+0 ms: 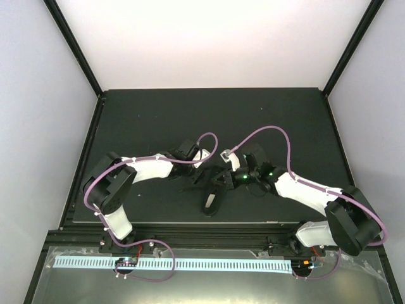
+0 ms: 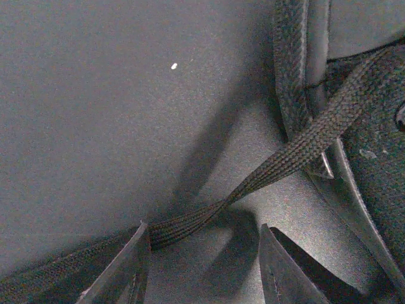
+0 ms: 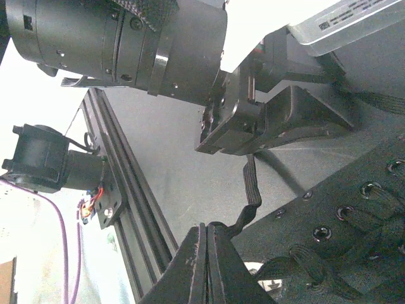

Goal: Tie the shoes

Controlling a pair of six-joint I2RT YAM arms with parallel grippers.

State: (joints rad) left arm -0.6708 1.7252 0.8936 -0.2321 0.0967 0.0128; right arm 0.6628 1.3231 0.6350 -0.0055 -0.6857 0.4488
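Note:
The small black shoe [image 1: 211, 199] lies on the black mat between the two grippers, heel toward the front edge. My left gripper [image 1: 197, 179] is just left of it, open [image 2: 202, 253]. A flat black lace [image 2: 285, 161] runs slantwise from the shoe's side [image 2: 373, 158] down past the left fingertip [image 2: 136, 253], and is not pinched. My right gripper [image 1: 223, 179] is at the shoe's upper right. Its fingers are shut [image 3: 207, 250] on a lace end [image 3: 251, 190] that rises toward the left gripper's body [image 3: 253, 126]. The eyelets and laced upper [image 3: 354, 221] show beside it.
The black mat [image 1: 190, 120] covers the table between white walls. Black frame posts stand at the back corners. A metal rail [image 1: 190, 263] runs along the front edge and also shows in the right wrist view [image 3: 126, 190]. Purple cables loop over both arms.

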